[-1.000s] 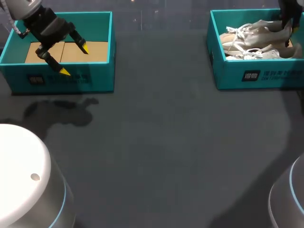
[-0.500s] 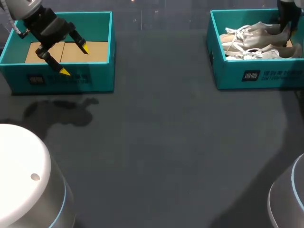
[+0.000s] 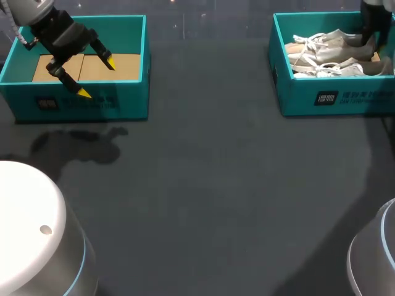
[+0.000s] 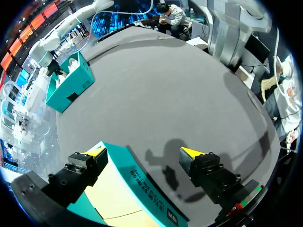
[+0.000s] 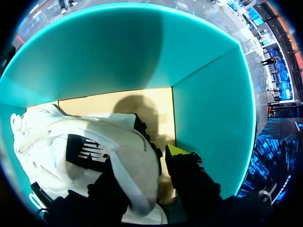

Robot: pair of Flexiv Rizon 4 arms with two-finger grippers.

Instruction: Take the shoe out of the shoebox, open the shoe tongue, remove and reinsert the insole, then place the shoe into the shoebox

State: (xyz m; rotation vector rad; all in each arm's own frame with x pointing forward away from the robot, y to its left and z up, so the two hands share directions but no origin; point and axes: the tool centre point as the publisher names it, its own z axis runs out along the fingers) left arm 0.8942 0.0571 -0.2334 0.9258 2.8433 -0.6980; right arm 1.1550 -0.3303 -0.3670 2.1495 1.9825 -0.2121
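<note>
While the left arm [image 3: 34,9] has held still, right arm [image 3: 372,15]: edged a touch down into the shoebox [image 3: 308,98], which stands at 2 o'clock on the table [image 3: 216,185].
shoe [image 3: 327,38]: the far one of the pair, inside the shoebox. Its heel stood higher a second ago and now lies flatter, just beside the near shoe [image 3: 336,66].
right pincer [image 5: 147,158]: down at the shoebox's 3 o'clock end, at the shoe's heel. The heel collar drapes over it, so I cannot tell whether it grips.
left pincer [image 3: 95,78]: released, spread wide, astride the near wall of the box [image 3: 111,102] at 10 o'clock. It holds nothing and has not shifted.
box: cardboard floor showing.
meaning: reads as letting go of the shoe after setting it down, not a lift. The shoe is back in the box, which is the task's last step.
risk: the laces [image 3: 307,44] of both shoes lie mingled at the 9 o'clock end, so raising the hand before it is free may drag the near shoe along.
</note>
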